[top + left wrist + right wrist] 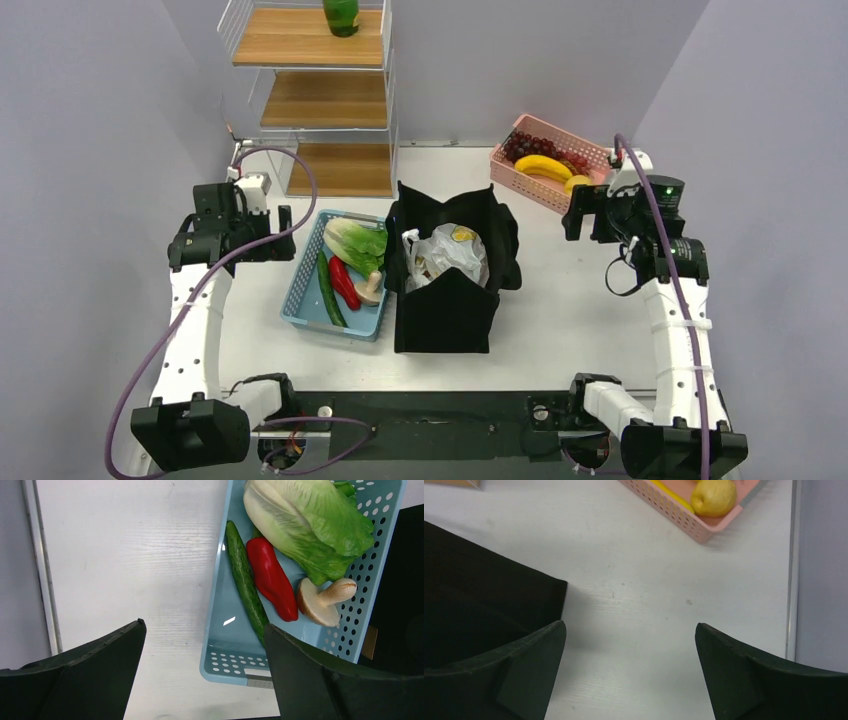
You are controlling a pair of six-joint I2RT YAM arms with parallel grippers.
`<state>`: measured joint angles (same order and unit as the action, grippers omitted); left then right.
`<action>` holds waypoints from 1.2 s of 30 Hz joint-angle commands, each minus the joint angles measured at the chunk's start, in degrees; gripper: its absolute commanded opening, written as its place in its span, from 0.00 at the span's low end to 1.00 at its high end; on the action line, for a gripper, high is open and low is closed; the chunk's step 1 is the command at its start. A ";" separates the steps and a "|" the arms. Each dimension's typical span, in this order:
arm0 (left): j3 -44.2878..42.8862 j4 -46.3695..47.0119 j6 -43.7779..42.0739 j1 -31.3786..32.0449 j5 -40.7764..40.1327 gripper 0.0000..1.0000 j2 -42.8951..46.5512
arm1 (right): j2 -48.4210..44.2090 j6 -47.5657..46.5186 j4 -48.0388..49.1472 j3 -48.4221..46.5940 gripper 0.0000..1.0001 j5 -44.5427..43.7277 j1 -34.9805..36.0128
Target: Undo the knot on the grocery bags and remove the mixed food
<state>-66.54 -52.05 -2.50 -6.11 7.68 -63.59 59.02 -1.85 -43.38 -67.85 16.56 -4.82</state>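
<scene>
**Both grippers wide apart, bag sits in the tote**

In the overhead view we see the grocery bag (450, 255) at the centre of the frame. It is crumpled, white with a yellow print, and sits inside the open black tote (445, 315). We cannot make out the food through the plastic.

The left gripper (205, 627) hangs at the left of the frame with its 2 fingers spread wide and nothing between them. It is over the white table (560, 300) at the edge of the blue tray (300, 292). That tray holds a lettuce (357, 243), a cucumber (329, 290), a red pepper (345, 283) and a mushroom (372, 288).

The right gripper (630, 625) is at the right of the frame, just as wide apart and empty, over bare table between the tote and the pink basket (528, 190) at the upper right. In the basket lie a banana (541, 165) and grapes (530, 147).
</scene>
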 commanded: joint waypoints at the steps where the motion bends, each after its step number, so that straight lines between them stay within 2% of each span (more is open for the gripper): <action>1: -7.40 1.38 -3.66 0.30 1.17 0.87 -1.53 | -1.33 6.90 -0.67 -8.90 0.97 7.12 2.14; 7: -14.83 0.21 -8.84 2.85 4.48 0.87 -4.28 | 0.13 12.77 -3.28 -14.85 0.96 9.82 10.65; 10: -17.14 0.86 -12.26 5.04 5.73 0.87 -3.94 | 1.97 12.55 -6.56 -16.08 0.94 7.68 17.65; 13: -19.69 0.20 -16.40 10.74 6.44 0.87 -4.24 | 4.93 9.00 -9.93 -15.86 0.92 4.54 24.01; 18: -27.98 -2.35 -19.36 23.24 5.97 0.87 -6.43 | 9.36 4.79 -15.47 -13.72 0.84 3.34 26.55; 20: -30.67 -2.30 -20.43 28.67 7.45 0.87 -7.17 | 10.09 4.85 -16.23 -12.37 0.76 3.00 26.56; 22: -32.26 -1.53 -22.01 34.00 9.70 0.87 -7.92 | 10.60 5.22 -16.52 -11.34 0.62 4.21 26.57; 24: -32.75 0.26 -23.16 39.39 10.42 0.87 -9.09 | 10.94 6.12 -16.52 -10.66 0.39 7.63 26.61; 25: -33.05 0.80 -24.30 42.86 10.55 0.86 -10.30 | 11.11 6.74 -16.51 -10.56 0.33 8.63 26.61; 28: -34.27 2.76 -27.52 49.12 10.55 0.85 -14.12 | 11.75 7.62 -16.52 -10.48 0.03 12.20 26.65; 31: -37.37 4.19 -28.86 54.20 11.14 0.83 -20.13 | 11.74 7.98 -16.50 -10.67 0.00 13.40 26.67; 36: -37.36 6.07 -33.05 55.72 10.78 0.80 -27.23 | 10.96 8.31 -16.30 -10.75 0.00 15.90 26.62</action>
<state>-102.43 -49.12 -30.59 49.15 17.72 -87.53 71.02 5.45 -60.14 -78.24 28.14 21.47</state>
